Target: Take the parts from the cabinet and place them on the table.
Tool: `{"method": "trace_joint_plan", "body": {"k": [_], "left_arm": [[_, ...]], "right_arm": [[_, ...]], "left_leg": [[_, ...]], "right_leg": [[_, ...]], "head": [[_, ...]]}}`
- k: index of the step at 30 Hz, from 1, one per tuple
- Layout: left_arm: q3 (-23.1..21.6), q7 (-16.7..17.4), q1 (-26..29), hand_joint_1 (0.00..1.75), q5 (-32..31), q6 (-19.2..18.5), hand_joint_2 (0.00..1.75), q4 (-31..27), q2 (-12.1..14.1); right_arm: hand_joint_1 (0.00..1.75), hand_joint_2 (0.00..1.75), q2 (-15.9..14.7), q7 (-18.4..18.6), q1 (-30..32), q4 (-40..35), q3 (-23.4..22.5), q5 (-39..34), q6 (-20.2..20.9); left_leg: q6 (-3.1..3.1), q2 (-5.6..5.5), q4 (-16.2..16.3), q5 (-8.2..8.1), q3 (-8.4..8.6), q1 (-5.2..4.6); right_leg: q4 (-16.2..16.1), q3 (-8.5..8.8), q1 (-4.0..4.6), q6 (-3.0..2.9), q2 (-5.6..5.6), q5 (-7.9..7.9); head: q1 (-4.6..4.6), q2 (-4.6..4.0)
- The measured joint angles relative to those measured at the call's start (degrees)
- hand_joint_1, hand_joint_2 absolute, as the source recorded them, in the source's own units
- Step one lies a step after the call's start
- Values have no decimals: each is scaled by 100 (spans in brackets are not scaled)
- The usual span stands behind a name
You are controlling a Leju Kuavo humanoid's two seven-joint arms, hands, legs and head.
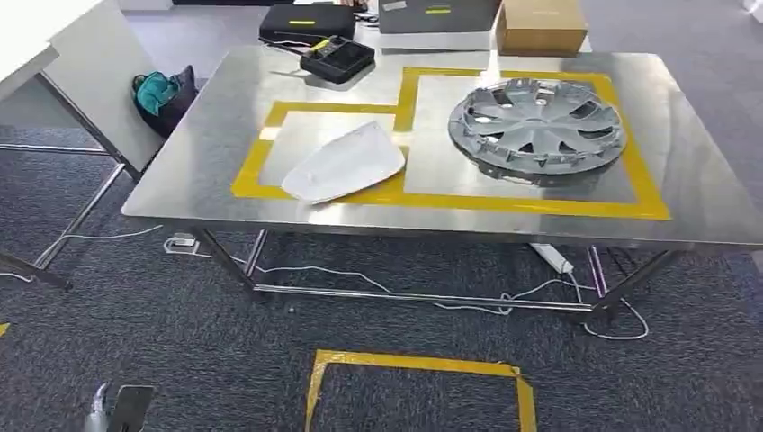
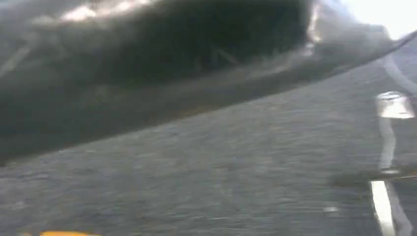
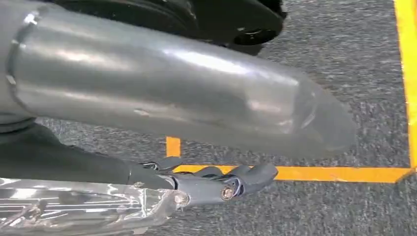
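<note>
On the worktop: white cover, hubcap placed. Right robot hand curled, holding nothing; left robot hand state unclear. Next: probably return to cabinet.

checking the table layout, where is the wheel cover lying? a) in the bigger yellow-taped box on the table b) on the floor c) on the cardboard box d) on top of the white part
a: the wheel cover lies inside the larger yellow-taped box on the table, apart from the white part.

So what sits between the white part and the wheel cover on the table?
In the head view, just yellow tape on the steel table separates the white part from the wheel cover.
</note>
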Motion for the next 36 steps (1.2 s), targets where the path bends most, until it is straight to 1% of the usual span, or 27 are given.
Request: {"method": "trace_joint_plan", "body": {"k": [4,6,8,9,10,11,13,14,15,16,17,18,19,20,21,23,24,25,26,28,29,30,31,33,34,35,36], "left_arm": [[129,28,11,0,-11,4,0,480,65],[153,59,-15,0,-24,7,0,585,85],[166,63,-18,0,-24,7,0,681,116],[175,63,-19,0,-24,7,0,716,122],[186,68,-19,0,-26,7,0,749,124],[192,129,-19,0,-50,11,0,775,124],[190,560,-25,0,-255,48,0,858,124],[181,879,-29,0,-397,66,0,902,124],[157,1131,-14,0,-510,72,0,922,124],[122,1376,1,0,-639,52,0,966,127],[85,1550,2,0,-796,-9,0,1018,127],[16,1685,14,0,-987,-102,0,1048,124],[-66,1740,51,0,-1137,-215,0,1075,127],[-161,1779,75,0,-1239,-364,0,1099,133],[-239,1826,88,0,-1332,-531,0,1127,109],[-411,1847,79,0,-1585,-794,0,1160,85],[-519,1911,75,0,-1732,-947,0,1178,85],[-656,2011,74,0,-1871,-1149,0,1195,94],[-757,2081,74,0,-1937,-1308,0,1208,107],[-920,2157,83,0,-1989,-1508,0,1230,118],[-962,2168,75,0,-2000,-1576,0,1234,120],[-1027,2170,58,0,-2017,-1666,0,1234,120],[-1076,2173,24,0,-2052,-1769,0,1234,140],[-1189,2151,7,0,-2103,-1936,0,1247,144],[-1209,2127,41,0,-2098,-1995,0,1250,144],[-1224,2116,64,0,-2098,-2024,0,1252,133],[-1248,2111,86,0,-2096,-2048,0,1256,131]], "right_arm": [[0,0,0,4,20,0,0,2,-2],[0,0,0,9,28,0,0,4,-2],[0,0,0,9,19,0,2,4,-2],[0,0,-2,9,17,0,0,4,-4],[0,0,0,9,21,0,0,4,-2],[0,0,0,9,23,0,0,11,-2],[0,0,0,15,12,0,2,32,2],[0,0,0,22,-7,0,2,57,4],[0,0,0,31,-25,0,7,72,11],[0,0,0,48,-27,2,11,90,18],[0,0,2,50,-17,2,13,105,26],[0,0,2,79,-10,2,13,131,46],[0,0,7,85,0,4,13,157,52],[0,0,17,90,-5,11,13,196,72],[0,0,15,103,-7,11,20,238,72],[0,0,15,107,-6,11,37,310,72],[0,0,15,101,-7,11,42,348,77],[0,0,13,96,-6,11,52,391,83],[0,0,11,92,-7,13,63,418,94],[0,0,11,83,-10,20,92,444,105],[0,0,11,83,-12,28,101,461,105],[0,0,9,83,-9,31,114,485,105],[0,0,9,83,-1,48,133,514,105],[0,0,7,83,-5,57,144,566,103],[0,0,4,83,-2,57,146,596,98],[0,0,2,83,2,57,149,608,98],[0,0,-2,83,9,57,151,619,96]], "left_leg": [[260,14,41,136,-226,-30],[354,24,43,251,-364,-37],[375,25,47,400,-539,-62],[378,27,54,474,-636,-76],[374,29,58,542,-723,-89],[368,28,59,609,-805,-96],[349,25,60,729,-949,-109],[327,25,72,796,-980,-109],[295,26,78,848,-1029,-138],[276,33,63,930,-1039,-133],[252,36,48,979,-1040,-115],[216,34,33,1027,-1050,-105],[180,20,29,1079,-1070,-121],[136,19,93,875,-1125,-107],[90,19,340,510,-1191,-96],[33,19,1271,-183,-1431,-73],[15,19,1681,-341,-1518,-70],[8,20,1905,-313,-1515,-63],[5,20,1871,-161,-1395,-56],[21,31,1201,232,-867,-47],[36,77,706,296,-522,-48],[47,251,282,222,-238,-83],[118,241,80,167,-175,-113],[180,153,59,140,-260,-112],[248,108,42,184,-297,-98],[301,84,30,220,-308,-69],[354,48,31,256,-346,-69]], "right_leg": [[-40,-66,-45,143,-18,186],[386,-264,-45,168,-9,-430],[1375,-499,-38,191,-10,-1081],[1734,-539,-31,189,-10,-1189],[1840,-468,-22,176,-9,-1103],[1726,-289,-10,157,-10,-908],[939,353,18,89,-9,-536],[307,822,37,46,-1,-574],[-263,1193,63,37,1,-774],[-348,1220,61,35,9,-790],[-337,1110,79,33,17,-757],[-312,1074,90,4,13,-742],[-346,1023,63,-71,-2,-669],[-346,982,43,-129,-23,-611],[-345,923,42,-180,-24,-550],[-322,819,44,-199,-32,-433],[-303,731,44,-200,-43,-375],[-271,632,42,-195,-48,-325],[-240,544,39,-189,-56,-293],[-158,384,36,-162,-75,-240],[-122,334,36,-141,-84,-215],[-85,289,85,-114,-130,-200],[-64,253,82,-83,-168,-173],[-51,204,80,-10,-268,-120],[-49,202,84,21,-316,-99],[7,139,70,56,-263,-186],[251,39,69,97,-133,-463]], "head": [[-11,0],[24,0],[37,0],[37,0],[39,2],[39,2],[39,0],[35,0],[46,0],[24,2],[61,0],[72,2],[63,2],[57,2],[16,2],[17,2],[11,2],[11,2],[11,2],[11,2],[9,2],[6,2],[9,2],[9,2],[20,2],[9,2],[39,2]]}}
